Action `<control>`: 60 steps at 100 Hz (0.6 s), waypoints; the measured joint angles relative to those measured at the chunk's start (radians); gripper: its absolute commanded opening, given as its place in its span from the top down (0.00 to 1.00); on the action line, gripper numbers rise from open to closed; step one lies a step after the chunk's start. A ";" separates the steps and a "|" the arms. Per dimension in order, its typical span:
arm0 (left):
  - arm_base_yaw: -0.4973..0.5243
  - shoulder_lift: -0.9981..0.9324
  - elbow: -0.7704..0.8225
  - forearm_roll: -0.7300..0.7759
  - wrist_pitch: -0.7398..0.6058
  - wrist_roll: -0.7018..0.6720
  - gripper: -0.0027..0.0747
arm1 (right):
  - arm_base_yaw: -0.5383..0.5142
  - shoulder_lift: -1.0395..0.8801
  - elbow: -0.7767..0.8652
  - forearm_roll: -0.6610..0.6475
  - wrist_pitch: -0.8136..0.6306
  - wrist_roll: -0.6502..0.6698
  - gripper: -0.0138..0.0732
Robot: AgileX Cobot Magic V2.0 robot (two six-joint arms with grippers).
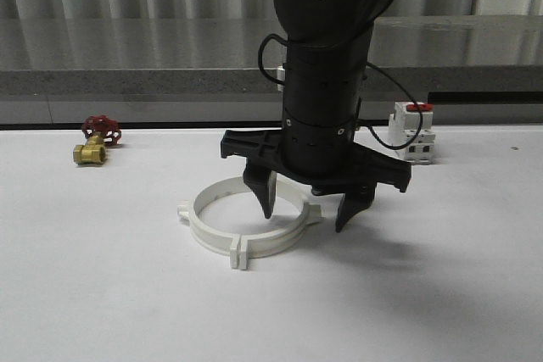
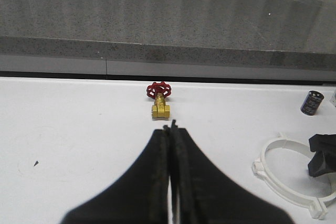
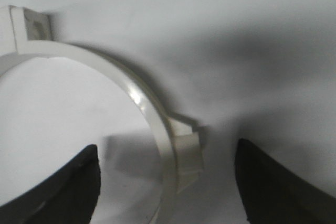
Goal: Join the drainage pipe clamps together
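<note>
The two white drainage pipe clamps (image 1: 197, 225) lie flat on the white table as one ring, their flat end tabs (image 1: 240, 253) side by side at the near edge. My right gripper (image 1: 305, 219) hangs open over the ring's right side, one finger inside the ring and one outside. Its wrist view shows the ring wall and a side lug (image 3: 186, 153) between the spread fingers (image 3: 68, 187), with no contact visible. My left gripper (image 2: 170, 127) is shut on nothing, off to the left of the ring (image 2: 273, 177).
A brass valve with a red handwheel (image 1: 95, 143) sits at the back left. A white breaker with a red switch (image 1: 413, 131) stands at the back right, and a small black cylinder (image 2: 312, 102) is near it. A grey ledge (image 1: 127, 82) runs behind the table.
</note>
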 measured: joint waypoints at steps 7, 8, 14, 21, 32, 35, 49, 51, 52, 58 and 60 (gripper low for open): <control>0.000 0.000 0.000 0.000 0.000 0.000 0.99 | 0.000 0.000 0.000 -0.010 0.000 -0.004 0.21; 0.000 0.000 0.000 0.000 0.000 0.000 0.99 | 0.000 0.000 0.000 -0.011 0.000 -0.004 0.21; 0.000 0.000 0.000 0.000 0.000 0.000 0.99 | 0.000 -0.004 0.000 -0.031 0.000 -0.006 0.21; 0.000 0.000 0.000 0.000 0.000 0.000 0.99 | 0.000 -0.019 0.000 -0.054 0.002 -0.014 0.21; 0.000 0.000 0.000 0.000 0.000 0.000 0.99 | -0.009 -0.060 0.000 -0.076 0.002 -0.048 0.21; 0.000 0.000 0.000 0.000 0.000 0.000 0.99 | -0.014 -0.071 0.000 -0.078 0.000 -0.064 0.21; 0.000 0.000 0.000 0.000 0.000 0.000 0.99 | -0.048 -0.130 0.000 -0.087 0.000 -0.133 0.21; 0.000 0.000 0.000 0.000 0.000 0.000 0.99 | -0.055 -0.140 0.000 -0.093 0.002 -0.142 0.21; 0.000 0.000 0.000 0.000 0.000 0.000 0.99 | -0.059 -0.143 0.000 -0.093 0.001 -0.144 0.21; 0.000 0.000 0.000 0.000 0.000 0.000 0.99 | -0.074 -0.174 0.000 -0.115 0.008 -0.168 0.21; 0.000 0.000 0.000 0.000 0.000 0.000 0.99 | -0.079 -0.184 0.000 -0.121 0.015 -0.173 0.21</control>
